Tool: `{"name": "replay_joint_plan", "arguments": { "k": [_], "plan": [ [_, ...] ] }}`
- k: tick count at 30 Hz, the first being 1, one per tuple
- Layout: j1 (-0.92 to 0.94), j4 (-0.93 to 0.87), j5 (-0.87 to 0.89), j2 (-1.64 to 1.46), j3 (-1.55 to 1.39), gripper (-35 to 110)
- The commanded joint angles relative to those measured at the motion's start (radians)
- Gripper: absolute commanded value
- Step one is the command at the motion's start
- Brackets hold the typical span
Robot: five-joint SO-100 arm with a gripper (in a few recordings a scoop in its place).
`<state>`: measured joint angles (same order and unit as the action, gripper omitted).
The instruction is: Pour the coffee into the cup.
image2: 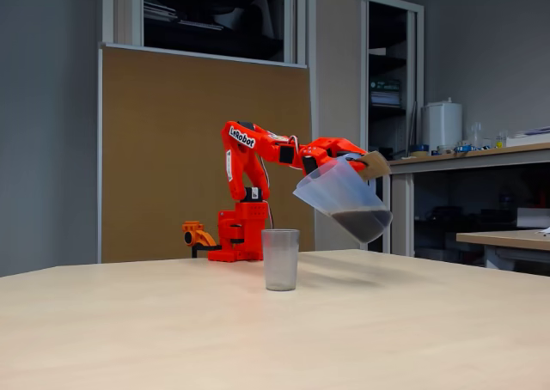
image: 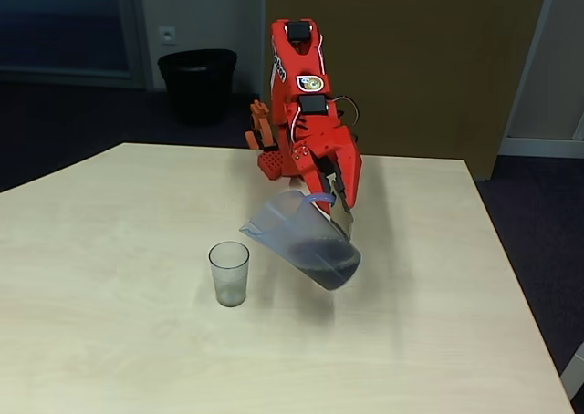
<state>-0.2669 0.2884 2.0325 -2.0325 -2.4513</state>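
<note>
Red, hard-shelled arm (image: 306,113) reaching forward over a pale wood-grain laminate surface (image: 109,341), matte and smooth. The gripper (image: 336,209) has its jaws clamped on the handle tab at the rim of a tall, translucent, tapered plastic pitcher (image: 301,241), which hangs clear of the surface and is tilted, its spout pointing away from the jaws and upward toward the cup's side. The coffee (image: 327,263), a dark brown-black liquid, is pooled in the lowest part of the pitcher, below the jaws, and is seen only as a shadowed mass through the cloudy wall; its surface line is clearer in the side-on fixed view (image2: 361,222).

The cup, a small, clear, grey-tinted tumbler with a tapered wall and no handle, stands upright on the surface, below and beyond the spout, apart from the pitcher. Whether it holds any liquid cannot be told from either view.

The jaw tips are largely hidden behind the pitcher's rim; in the side view (image2: 365,162) a tan piece at the jaws is visible but its form is unclear. A black ribbed bin (image: 197,84) stands on the floor behind the arm.
</note>
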Motion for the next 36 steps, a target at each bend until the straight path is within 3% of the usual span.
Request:
{"name": "replay_joint_plan", "arguments": {
  "k": [1, 36],
  "plan": [
    [0.005, 0.071, 0.048, -0.031, -0.009, 0],
    [0.049, 0.342, 0.230, -0.031, -0.144, 0]
  ]
}}
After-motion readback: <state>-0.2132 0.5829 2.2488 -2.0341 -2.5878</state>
